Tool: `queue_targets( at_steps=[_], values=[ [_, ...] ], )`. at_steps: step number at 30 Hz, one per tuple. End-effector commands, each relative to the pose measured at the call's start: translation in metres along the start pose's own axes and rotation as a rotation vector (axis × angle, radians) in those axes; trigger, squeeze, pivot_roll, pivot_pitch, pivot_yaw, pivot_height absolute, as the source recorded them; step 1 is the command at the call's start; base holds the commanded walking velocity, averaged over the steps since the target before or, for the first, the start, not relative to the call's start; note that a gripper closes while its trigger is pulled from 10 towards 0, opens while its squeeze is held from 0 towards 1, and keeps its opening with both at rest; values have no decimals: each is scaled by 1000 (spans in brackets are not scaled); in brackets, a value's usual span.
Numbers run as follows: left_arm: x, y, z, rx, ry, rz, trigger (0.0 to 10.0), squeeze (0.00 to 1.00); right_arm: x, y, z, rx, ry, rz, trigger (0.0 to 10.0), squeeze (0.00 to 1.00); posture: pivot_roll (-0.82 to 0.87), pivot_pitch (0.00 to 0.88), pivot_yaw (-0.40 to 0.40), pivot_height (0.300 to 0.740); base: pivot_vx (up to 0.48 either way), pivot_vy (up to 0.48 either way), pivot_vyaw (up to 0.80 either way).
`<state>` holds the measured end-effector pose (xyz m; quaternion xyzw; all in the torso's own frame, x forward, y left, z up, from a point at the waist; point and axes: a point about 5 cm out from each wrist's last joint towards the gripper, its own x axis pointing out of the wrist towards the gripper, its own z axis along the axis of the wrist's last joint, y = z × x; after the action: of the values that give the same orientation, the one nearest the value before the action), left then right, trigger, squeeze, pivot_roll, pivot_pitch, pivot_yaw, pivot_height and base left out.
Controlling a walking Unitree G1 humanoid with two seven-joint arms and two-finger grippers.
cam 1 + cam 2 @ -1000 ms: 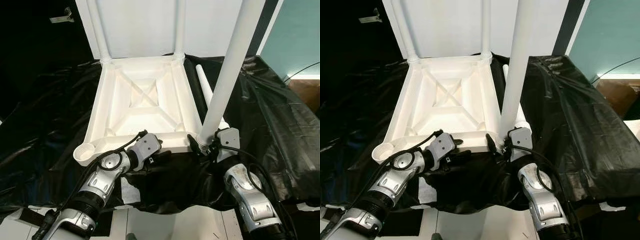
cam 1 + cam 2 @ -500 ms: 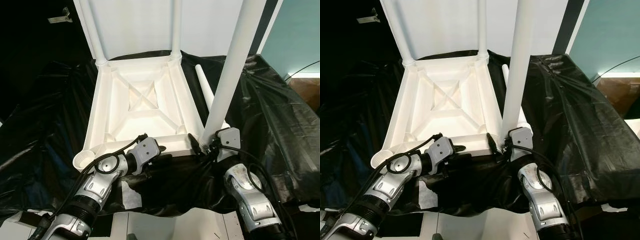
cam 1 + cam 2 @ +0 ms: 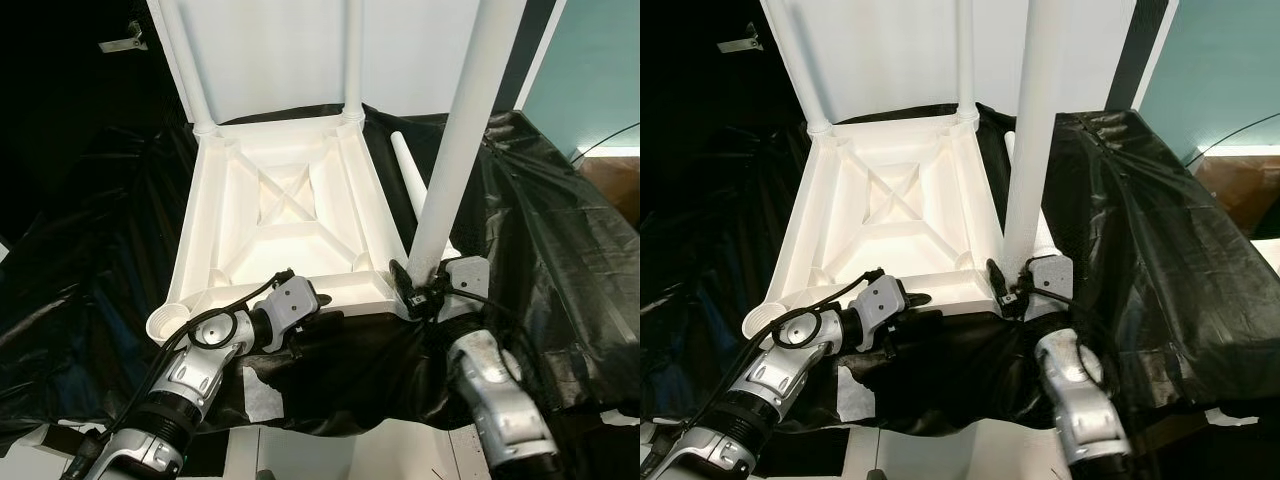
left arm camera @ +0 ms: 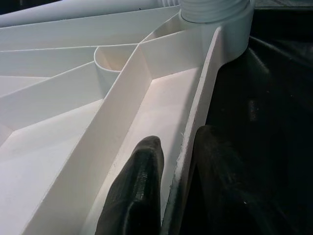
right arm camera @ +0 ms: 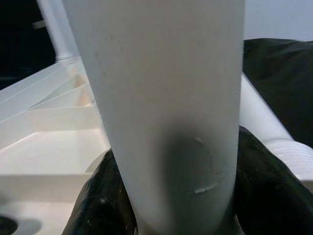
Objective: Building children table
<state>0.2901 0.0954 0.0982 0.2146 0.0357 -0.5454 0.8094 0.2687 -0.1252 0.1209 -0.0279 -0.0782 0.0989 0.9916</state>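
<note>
A white plastic table [image 3: 290, 215] lies upside down on a black sheet, with two legs [image 3: 200, 90] standing in its far corners. My left gripper [image 4: 178, 176] is shut on the table's near rim, one finger [image 4: 137, 191] inside and the other outside. My right gripper [image 5: 181, 196] is shut on a third white leg [image 3: 455, 160] near its lower end. It holds that leg almost upright over the table's near right corner [image 3: 400, 285]. The near left corner socket [image 3: 168, 322] is an open ring.
Another loose white leg [image 3: 405, 165] lies on the black sheet [image 3: 540, 230] just right of the table. A white panel [image 3: 290, 50] stands behind it. The sheet's near edge hangs over a white surface [image 3: 290, 455] by my arms.
My right gripper has edged to the right and turned, and the leg's lower end has stayed at the table's near right corner. The left gripper keeps its hold on the rim.
</note>
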Motion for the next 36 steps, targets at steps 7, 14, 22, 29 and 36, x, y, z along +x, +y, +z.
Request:
queue_targets(
  at_steps=[7, 14, 22, 29, 36],
  values=[
    [6, -13, -9, -14, 33, -65, 10000, 0, 1, -13, -9, -14, 39, -242, 0, 0, -16, 8, 14, 740, 0, 0, 0],
    [5, -13, -9, -15, 31, -59, 10000, 0, 10, -22, -15, 28, 93, -365, 0, 0, 3, 12, 8, 740, 0, 0, 0],
    [2, -16, -11, -24, 29, -55, 10000, 0, 13, -11, -15, 33, 84, -306, 0, 0, 7, 19, 8, 740, 0, 0, 0],
    [4, -15, -10, -23, 28, -53, 10000, 0, 16, 3, -17, 57, 102, -141, 10000, 1000, -3, 18, 8, 740, 0, 0, 0],
    [5, -14, -10, -23, 26, -52, 10000, 0, 16, 10, -15, 44, 100, 5, 10000, 1000, -10, 19, 9, 740, 0, 0, 0]
  ],
)
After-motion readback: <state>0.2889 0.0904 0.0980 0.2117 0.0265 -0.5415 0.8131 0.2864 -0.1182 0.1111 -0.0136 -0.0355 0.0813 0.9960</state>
